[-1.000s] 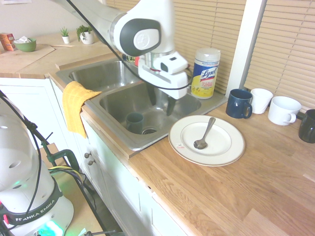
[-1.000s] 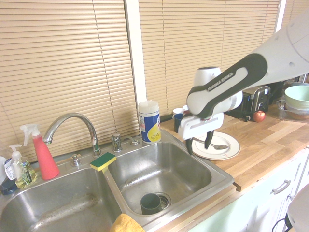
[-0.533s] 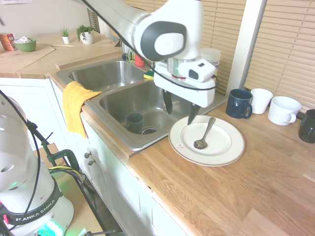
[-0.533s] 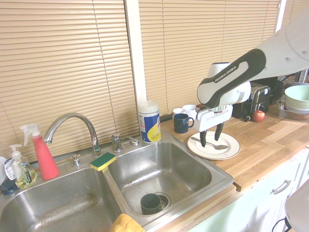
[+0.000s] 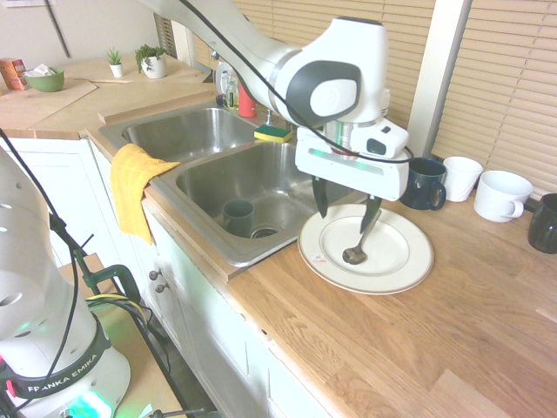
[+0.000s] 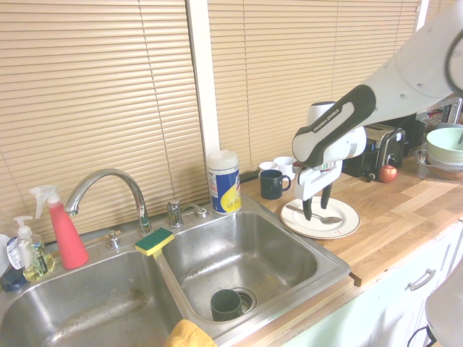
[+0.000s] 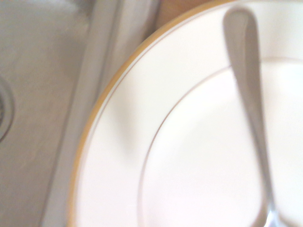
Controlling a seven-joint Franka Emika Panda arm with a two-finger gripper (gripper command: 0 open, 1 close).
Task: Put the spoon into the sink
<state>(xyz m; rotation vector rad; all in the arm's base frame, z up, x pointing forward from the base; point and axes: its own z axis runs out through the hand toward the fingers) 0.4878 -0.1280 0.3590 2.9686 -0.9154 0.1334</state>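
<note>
From the first exterior view, the step in hand looks like the approach to the pick. The gripper (image 5: 346,202) hangs over the white plate (image 5: 409,266) with its two dark fingers (image 5: 320,197) spread wide and nothing between them. The spoon (image 5: 360,239) lies on the plate, its handle running up toward the finger farther from the sink (image 5: 187,131) and its bowl below and in front of both fingertips. The arm reaches in over the basins, the wrist turned so the fingers point nearly straight down. A dark cup (image 5: 238,217) stands in the near basin, on the far side of the sink-side finger from the plate.

From the second exterior view, the gripper (image 6: 316,205) shows the same wide-open, empty stance above the plate (image 6: 347,226). The spoon (image 6: 318,215) lies flat just under the fingertips, apparently not touched. The forearm slopes down from the upper right, and the hand is vertical.

The wrist view is close and soft: the spoon (image 7: 248,94) handle crosses the plate (image 7: 156,156), with the sink (image 7: 33,113) wall beside the rim.

The next move, as I judge it, calls for lowering until the slim handle sits between the fingers, then closing; a flat, shiny handle may slip.
</note>
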